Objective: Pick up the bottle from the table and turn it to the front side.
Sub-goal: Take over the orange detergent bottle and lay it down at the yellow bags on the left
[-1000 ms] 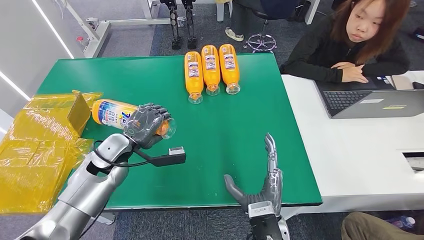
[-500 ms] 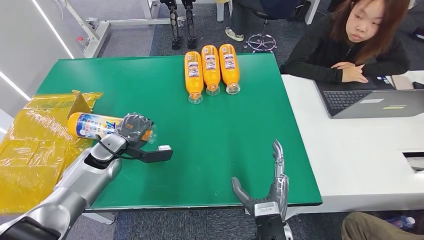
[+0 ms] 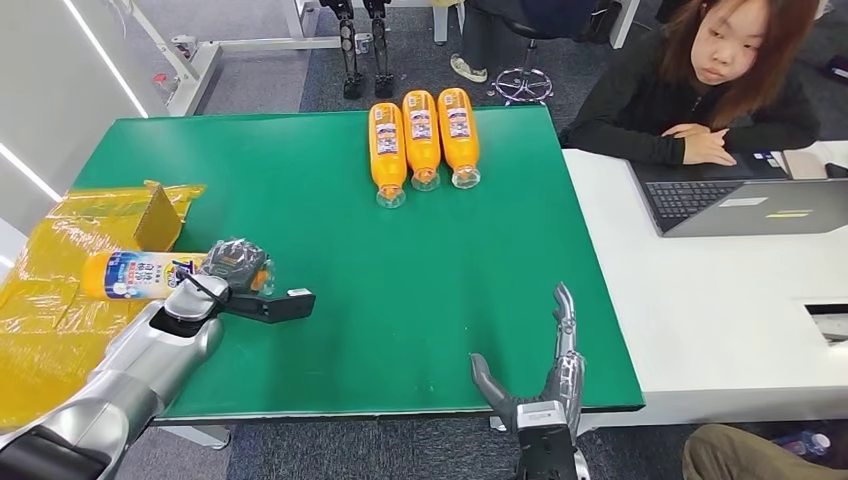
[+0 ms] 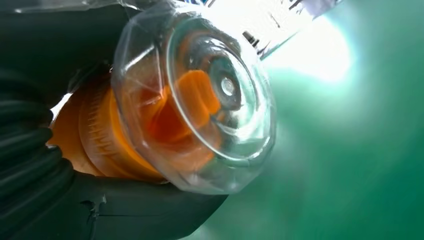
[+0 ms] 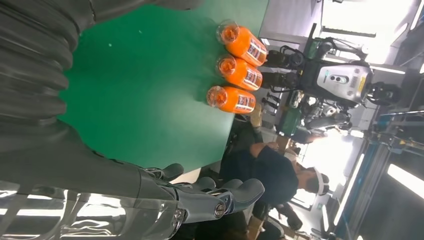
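An orange bottle (image 3: 140,274) with a white and blue label lies sideways at the green table's left edge, over the yellow wrapping. My left hand (image 3: 233,266) grips its clear cap end. In the left wrist view the clear cap (image 4: 200,110) faces the camera with my dark fingers (image 4: 30,165) wrapped around the orange neck. My right hand (image 3: 540,378) stands open near the table's front edge, fingers straight and apart, holding nothing. Three orange bottles (image 3: 421,140) lie side by side at the far middle of the table (image 3: 420,270), seen as a row of bottles (image 5: 235,70) in the right wrist view.
A cardboard box wrapped in yellow tape sits on the table's left part. A white desk (image 3: 720,300) with a laptop (image 3: 750,205) adjoins on the right, where a person (image 3: 710,90) sits.
My left hand has carried the held bottle leftward and toward the front, from the table's left part to over the yellow wrapping. The right hand drew slightly nearer the front edge.
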{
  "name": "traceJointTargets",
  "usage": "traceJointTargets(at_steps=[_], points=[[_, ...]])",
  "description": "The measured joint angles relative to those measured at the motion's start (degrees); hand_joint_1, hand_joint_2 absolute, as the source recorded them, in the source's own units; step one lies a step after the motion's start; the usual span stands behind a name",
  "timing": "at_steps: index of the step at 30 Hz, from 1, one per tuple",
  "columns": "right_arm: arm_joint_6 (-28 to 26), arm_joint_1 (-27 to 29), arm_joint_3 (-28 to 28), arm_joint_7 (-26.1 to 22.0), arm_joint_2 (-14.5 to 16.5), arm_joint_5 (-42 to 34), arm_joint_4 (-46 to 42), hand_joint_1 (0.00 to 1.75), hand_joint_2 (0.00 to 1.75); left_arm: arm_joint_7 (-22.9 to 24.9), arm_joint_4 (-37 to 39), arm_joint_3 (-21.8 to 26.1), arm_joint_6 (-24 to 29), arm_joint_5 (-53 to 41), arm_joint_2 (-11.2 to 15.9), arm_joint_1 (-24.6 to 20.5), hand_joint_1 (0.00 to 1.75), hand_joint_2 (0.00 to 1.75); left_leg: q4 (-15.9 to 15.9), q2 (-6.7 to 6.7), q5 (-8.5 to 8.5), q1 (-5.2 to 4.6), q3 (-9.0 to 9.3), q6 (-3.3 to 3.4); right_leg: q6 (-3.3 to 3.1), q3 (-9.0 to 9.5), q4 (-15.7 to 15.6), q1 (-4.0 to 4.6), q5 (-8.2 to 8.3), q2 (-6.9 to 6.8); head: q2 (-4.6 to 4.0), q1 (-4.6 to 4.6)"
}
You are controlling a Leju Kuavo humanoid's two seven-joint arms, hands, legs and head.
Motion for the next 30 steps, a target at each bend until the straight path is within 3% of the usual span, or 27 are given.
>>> traceJointTargets(at_steps=[5,9,11,12,15,16,30], points=[[0.0,-0.1,0.0,0.0,0.0,-1.1,0.8,0.00,1.75,1.8,1.5,0.0,-0.9,0.9,1.6,0.4,1.75,1.75,0.0,-0.02,0.02,0.03,-0.01,-0.03,-0.01,0.00,0.0,0.02,-0.01,-0.02,0.00,0.01],[0.0,-0.3,0.1,0.0,0.0,-1.7,1.5,0.00,1.75,3.3,2.1,0.1,-1.2,1.3,2.8,0.8,1.42,1.75,0.0,-0.01,0.02,0.04,-0.02,-0.04,-0.01,0.00,0.0,0.02,-0.01,0.00,0.00,0.02],[0.0,-0.4,0.1,0.0,0.0,-2.0,1.6,0.00,1.75,3.7,2.3,0.1,-1.1,1.4,3.3,0.8,1.36,1.75,0.0,-0.02,0.03,0.03,-0.02,-0.04,-0.01,-0.01,0.0,0.02,-0.01,-0.02,0.00,0.02],[0.0,-0.5,0.1,0.0,0.0,-2.1,1.7,0.00,1.75,3.8,2.3,0.2,-1.1,1.4,3.5,0.8,1.15,1.75,0.0,-0.02,0.03,0.03,-0.02,-0.04,-0.01,0.00,0.0,0.02,-0.01,-0.03,0.00,0.01],[0.0,-0.6,0.1,0.0,0.0,-2.3,1.8,0.00,1.75,3.9,2.5,0.2,-1.1,1.3,3.9,0.8,0.13,1.75,0.0,-0.04,0.03,0.03,-0.02,-0.04,-0.01,0.00,0.0,0.02,-0.01,-0.04,0.00,0.02],[0.0,-0.7,0.2,0.0,0.0,-2.3,1.8,0.00,1.75,4.0,2.6,0.2,-1.1,1.3,3.9,0.8,0.00,1.75,0.0,-0.04,0.03,0.03,-0.02,-0.04,-0.01,0.00,0.0,0.02,-0.01,-0.04,0.00,0.02],[0.0,-0.7,0.2,0.0,0.0,-2.3,1.8,0.00,1.75,4.2,2.7,0.2,0.6,0.7,3.5,0.7,0.00,1.75,0.0,-0.03,0.04,0.03,-0.01,-0.06,-0.07,-0.01,0.0,0.02,0.03,-0.02,0.00,0.01]])
